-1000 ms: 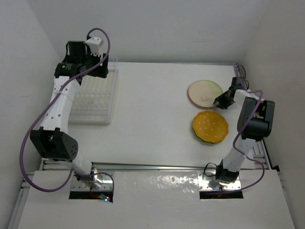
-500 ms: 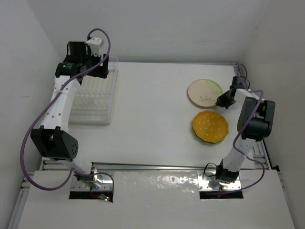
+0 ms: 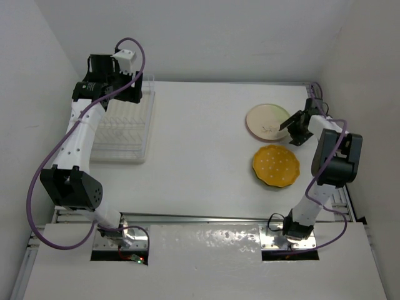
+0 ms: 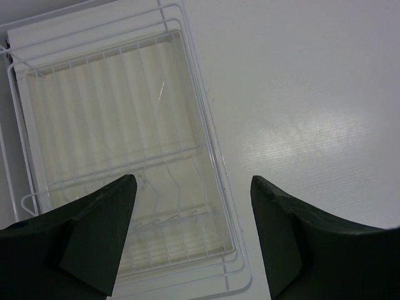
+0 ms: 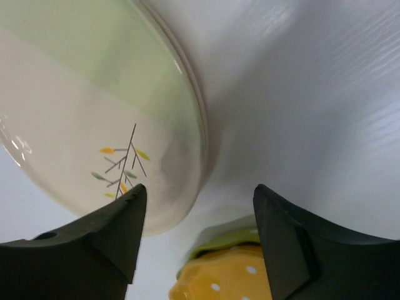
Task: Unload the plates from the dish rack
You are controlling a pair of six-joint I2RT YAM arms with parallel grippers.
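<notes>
Where bare tabletop (image 3: 200, 150) separates them: 1 dish rack (image 3: 125, 128), far left; 2 plates, right: cream plate (image 3: 265, 119), orange plate (image 3: 275, 165); left gripper (image 4: 192, 181), right gripper (image 5: 200, 187) spread.

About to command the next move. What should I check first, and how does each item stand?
1. Right gripper open, clear of the round cream plate: ok.
2. Cream plate lying flat on the white table: ok.
3. Orange white-dotted plate apart from the cream plate: ok.
4. Left gripper open above the white wire dish rack: ok.
5. Plate left in the rack: cannot tell; left wrist view shows none, the left arm hides part from above.
</notes>
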